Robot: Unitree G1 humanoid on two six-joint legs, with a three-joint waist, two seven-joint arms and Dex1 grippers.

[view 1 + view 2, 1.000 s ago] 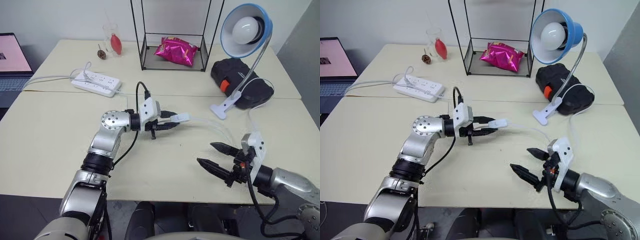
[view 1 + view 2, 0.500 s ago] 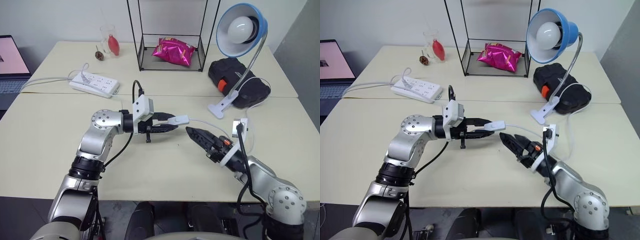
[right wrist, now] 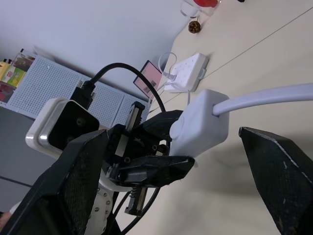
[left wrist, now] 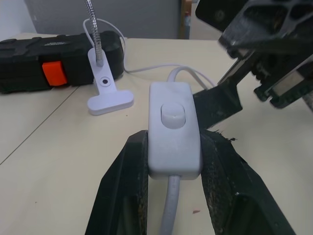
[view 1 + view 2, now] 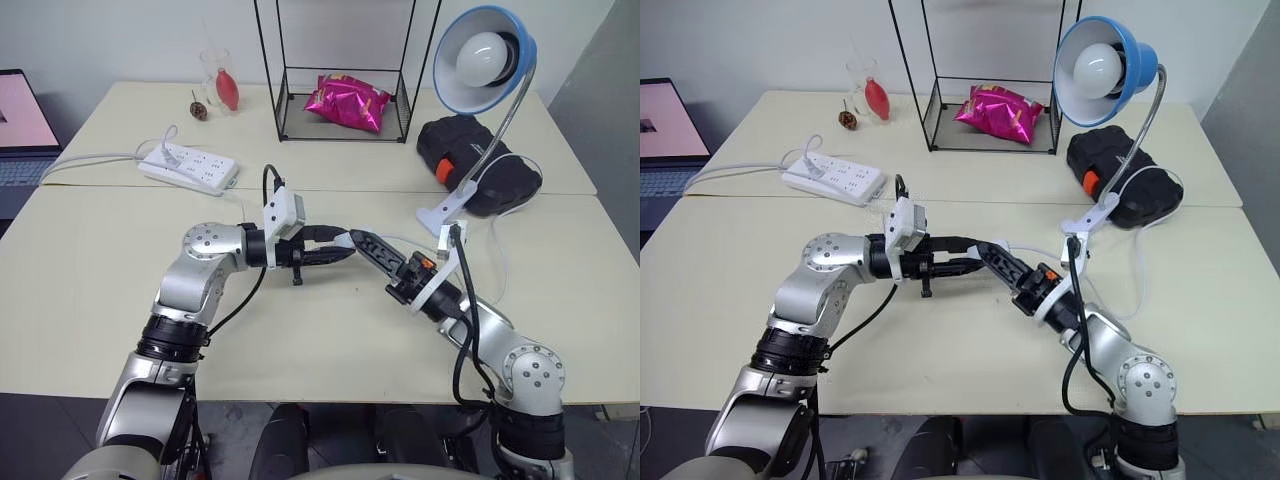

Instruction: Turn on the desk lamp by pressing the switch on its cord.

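Two pale tables (image 5: pixel 90 300) stood pushed together, and on the far one a black wire rack (image 5: pixel 345 70) held a pink snack bag (image 5: pixel 350 102). At the far right the desk lamp (image 5: pixel 484 60) leaned over a black case (image 5: pixel 480 165), its blue shade and unlit bulb facing the robot, its gooseneck running down to the white clamp base (image 5: pixel 443 212) on the table beside the case. A white power strip (image 5: pixel 190 168) lay at the far left, with a glass (image 5: pixel 221 80) behind it. Above the middle of the near table the left gripper (image 4: pixel 171 161) was clamped on the switch (image 4: pixel 173 125), one black finger on each long side, holding it clear of the tabletop with its rocker button facing the left wrist camera. The cord (image 4: pixel 168 213) left the switch at both ends. The right gripper (image 5: pixel 365 244) came in from the right with its fingers (image 3: pixel 281 176) spread wide, one on either side of the switch and apart from it in the right wrist view.
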